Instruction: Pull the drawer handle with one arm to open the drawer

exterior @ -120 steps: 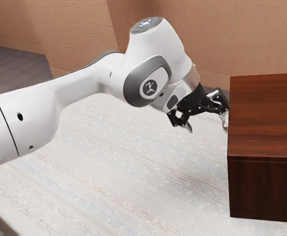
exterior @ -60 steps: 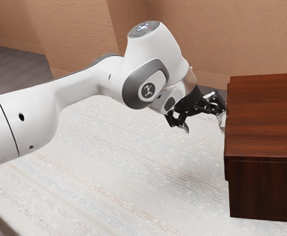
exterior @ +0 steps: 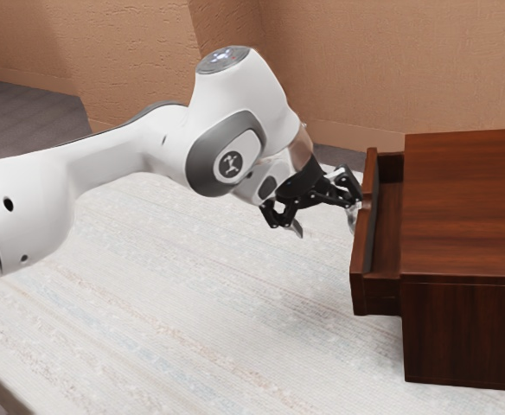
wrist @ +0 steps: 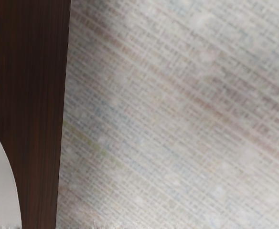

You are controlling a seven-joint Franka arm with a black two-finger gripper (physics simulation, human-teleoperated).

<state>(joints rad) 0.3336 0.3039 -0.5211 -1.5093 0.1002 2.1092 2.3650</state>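
Scene: the white arm (exterior: 105,181) enters from the exterior view's left and reaches toward its right, over a pale woven tabletop (exterior: 192,303). A dark wooden cabinet (exterior: 469,216) stands on the tabletop at the exterior view's right. A tan wall (exterior: 408,60) is seen behind it.

Drawer: the drawer (exterior: 362,259) is seen drawn partway out of the cabinet's upper part, toward the arm. Its front panel stands clear of the cabinet face. A strip of its inner floor and a side wall are exposed between the panel and the cabinet body. The drawer is held level.

Gripper: the black gripper (exterior: 323,223) is positioned just in front of the drawer's front panel, at about the height of the panel's upper half. Its fingers are spread wide. The farther fingertip is placed right at the panel, and contact there cannot be confirmed. The nearer fingertip hangs free above the tabletop, well apart from the panel. Nothing is clamped between the two fingers, so the gripper is recorded as open.

Wrist view: a dark wood-grain surface (wrist: 25,95) is seen beside the tabletop (wrist: 177,119), with a straight edge between them. A pale curved strip (wrist: 1,181) lies across the dark wood close under the hand. Whether this strip is the drawer handle or part of a finger cannot be told.
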